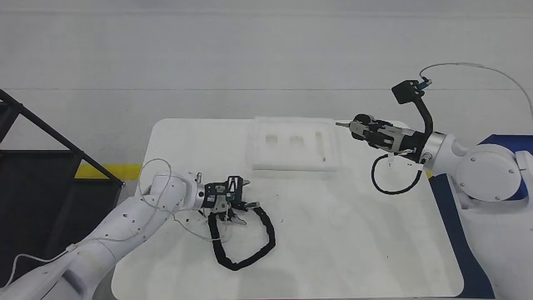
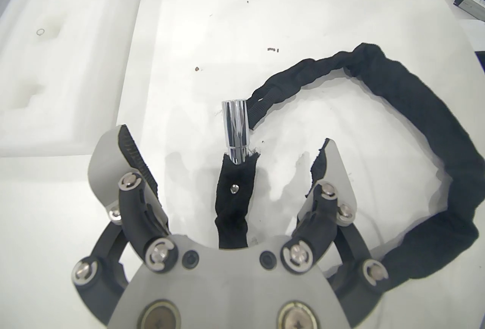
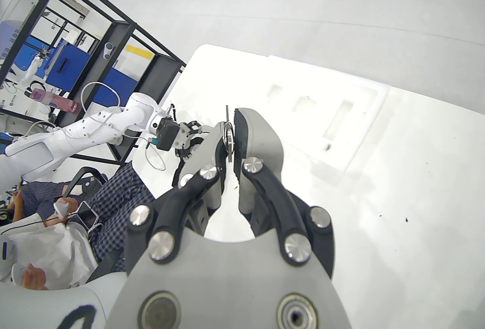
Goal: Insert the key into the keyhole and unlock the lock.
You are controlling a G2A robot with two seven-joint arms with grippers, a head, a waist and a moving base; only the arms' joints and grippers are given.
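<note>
Much of the key point(image 3: 227, 114) is buried between the pads of my right end effector point(image 3: 229, 126), which is clenched on it. Only a thin edge-on blade and part of its ring stick out past the tips, so I cannot make out its teeth. From the top view it is a mere sliver at my right end effector point(image 1: 346, 124), raised off the worktop point(image 1: 375, 233) beside the right end of the foam tray point(image 1: 296, 165) and well apart from the lock point(image 1: 250, 254). The lock lies on the worktop's near-left part. Its chrome cylinder point(image 2: 237, 131) stands between the spread fingers of my left end effector point(image 2: 225, 141), which is released and touches neither side of it. The cylinder's far end face is turned away from my left wrist camera, so I cannot tell where the keyhole sits. My own palm plate cuts off the lower run of the black fabric-sleeved chain point(image 2: 416, 99), and from above the cylinder shows beside my left end effector's fingers. I cannot tell whether my left fingertips touch the worktop. By count there is one key, one lock with one cylinder and one looped chain, and one foam tray with three recesses point(image 3: 339, 118). One recess holds a small ring point(image 3: 307, 97), too small to identify.
</note>
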